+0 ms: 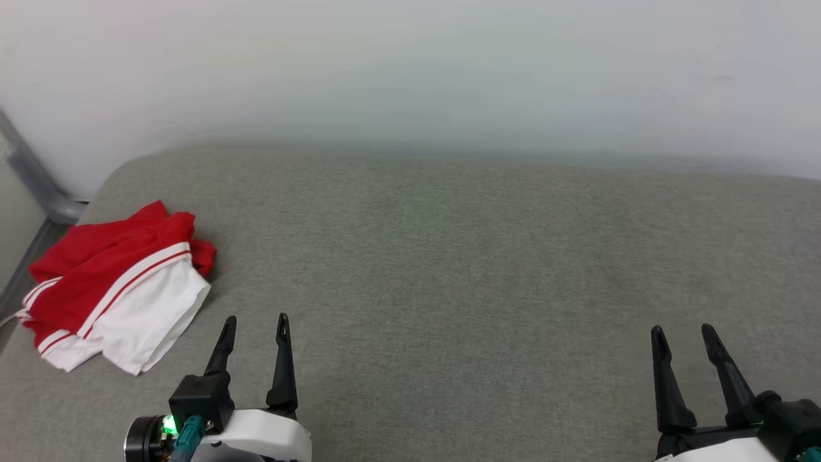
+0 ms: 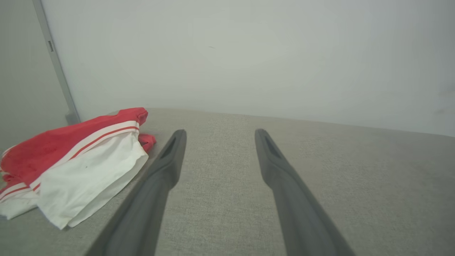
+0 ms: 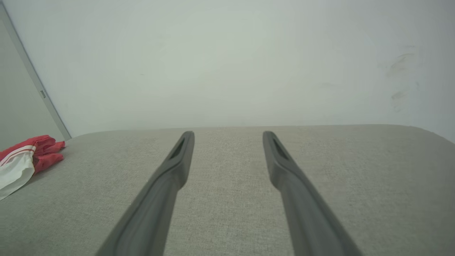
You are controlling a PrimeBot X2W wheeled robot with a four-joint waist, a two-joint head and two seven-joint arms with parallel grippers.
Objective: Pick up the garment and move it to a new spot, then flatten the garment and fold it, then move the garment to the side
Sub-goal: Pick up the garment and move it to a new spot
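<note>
1 garment (image 1: 96, 282) lies bunched near the spread, empty left hand (image 1: 256, 318).

Head above, wrists low (garment (image 1: 115, 282) shared)

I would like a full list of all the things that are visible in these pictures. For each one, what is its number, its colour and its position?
garment: one, red with a white part and red-white striped trim, bunched up at the left end of the padded surface.
padded surface: one, grey woven fabric, spread across the head view below the wall.
wall: one, white, behind the padded surface.
metal strip: one, grey, at the far left beside the wall.
left end effector: one, dark fingers, lower left, open and empty, just right of the garment, not touching it.
right end effector: one, dark fingers, lower right, open and empty, far from the garment.
</note>
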